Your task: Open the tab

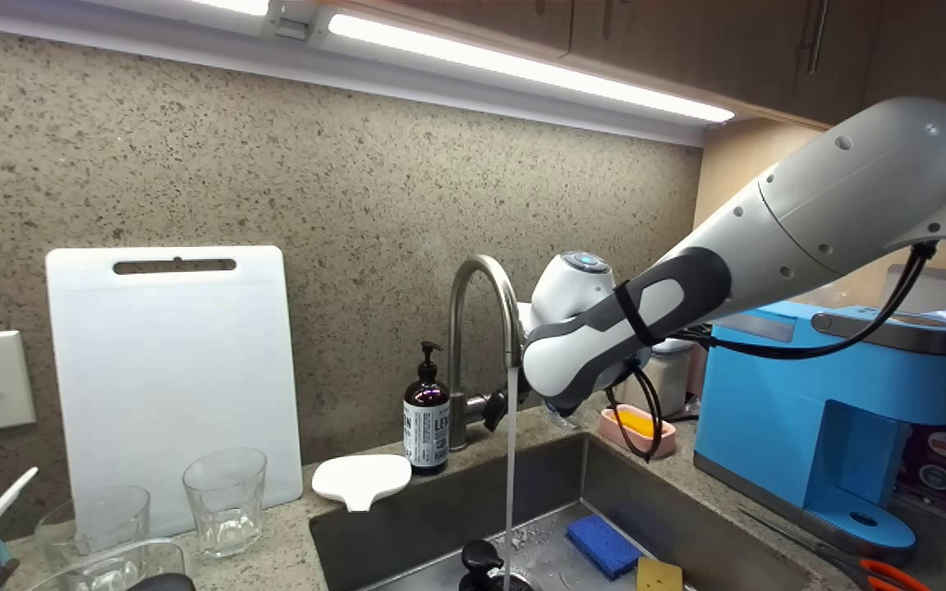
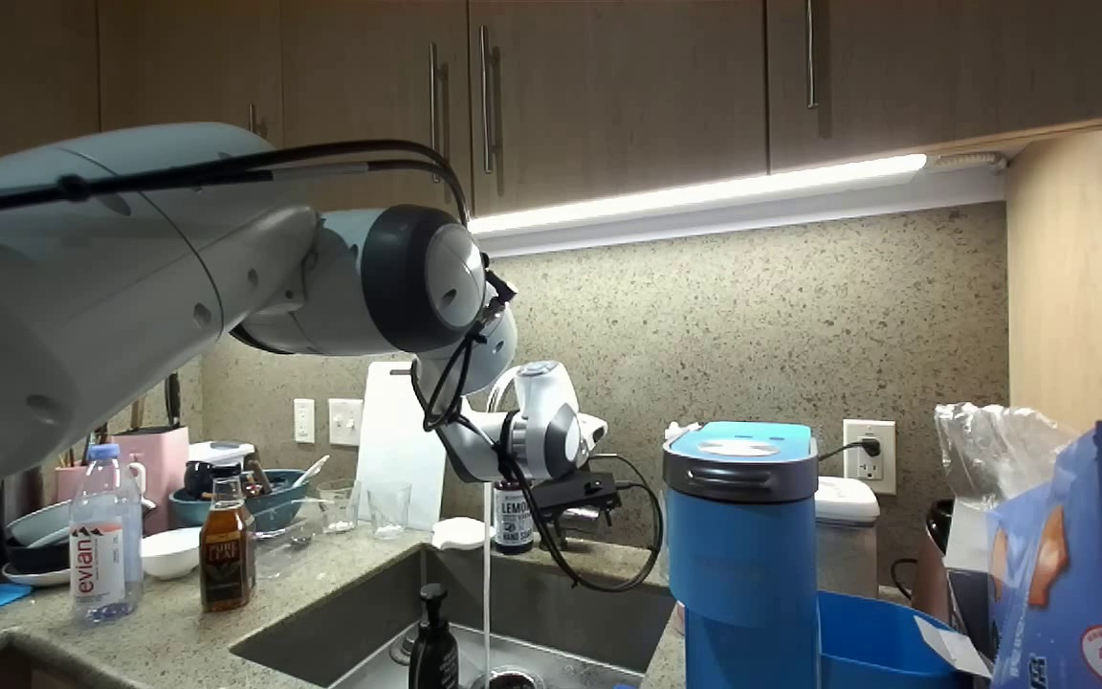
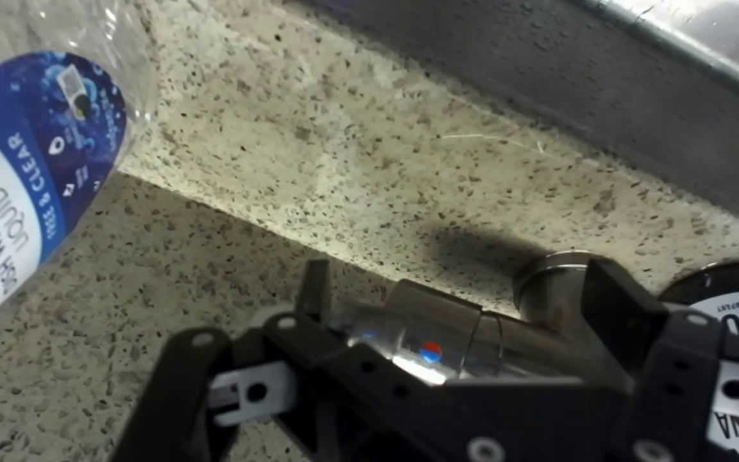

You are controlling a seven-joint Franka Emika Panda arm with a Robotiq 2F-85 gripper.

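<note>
Wrist view: faucet (image 3: 485, 343) seemingly between spread claw (image 3: 460, 296).

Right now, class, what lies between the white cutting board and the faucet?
In an exterior view, a white object and dark soap bottle sit between cutting board and faucet.

Claw (image 3: 462, 292) spread near faucet (image 3: 433, 337), dish-liquid bottle (image 3: 33, 167), speckled counter (image 3: 344, 122)

On my feeds I count one faucet (image 1: 455, 361), one pincer (image 3: 464, 295) with two fingers (image 3: 315, 292), one white cutting board (image 1: 173, 361), one blue coffee maker (image 1: 769, 402), and yep, two dark pump bottles (image 2: 433, 651). The sink (image 1: 440, 521) has two sponges (image 1: 603, 546). I'm also getting three clear glasses (image 1: 225, 509) in an exterior view.
</note>
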